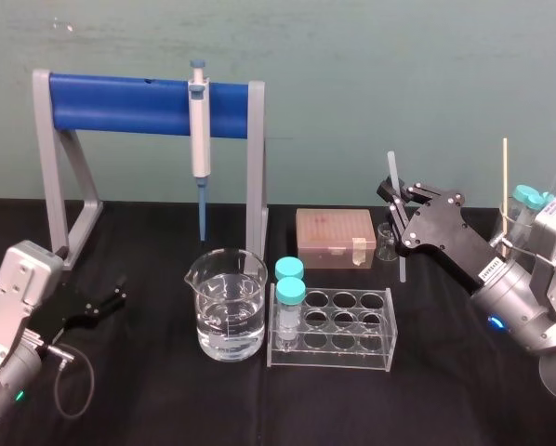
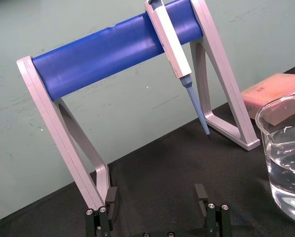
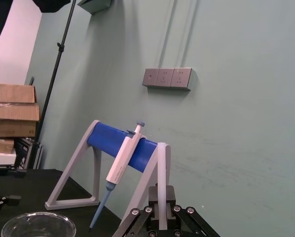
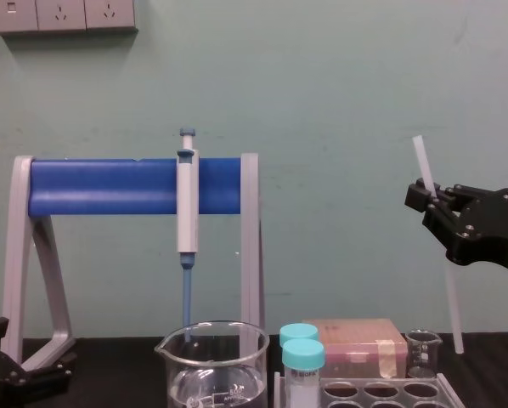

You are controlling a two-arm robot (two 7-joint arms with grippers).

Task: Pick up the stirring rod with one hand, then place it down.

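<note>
Stirring rod [image 1: 391, 175] [image 4: 446, 289] is in my right tool [image 1: 396, 206] [image 4: 426, 197], off to the right of the tabletop [image 1: 148, 390]. It stands near upright, top leaning slightly left. Grip is in the upper third: a short stub shows above the fingers and the long part hangs below.

Right tool is clamped on the rod, fingers pinching it from both sides. In the right wrist view the rod [image 3: 161, 173] runs straight up between them.

The rod's lower end is just beside the small glass beaker [image 1: 386, 240], near the pink tip box [image 1: 334, 237]. Can't tell whether it touches the tabletop.

Right arm pose: it comes in from the right edge, forearm sloping up and to the left. The black tool body is raised well above the tube rack [image 1: 332, 327] and points left, toward the stand.

Left tool [image 1: 111, 299] [image 2: 156, 197] sits low at the tabletop's left, near the stand's left foot. Its fingers are spread wide with nothing between them. The left arm is folded in at the lower left corner, tool aimed right.

Centre of the tabletop:
- large beaker [image 1: 229, 316] with clear liquid
- rack with two blue-capped tubes [image 1: 290, 302] at its left end
- pipette [image 1: 200, 130] hanging on the blue stand [image 1: 120, 104] behind
</note>
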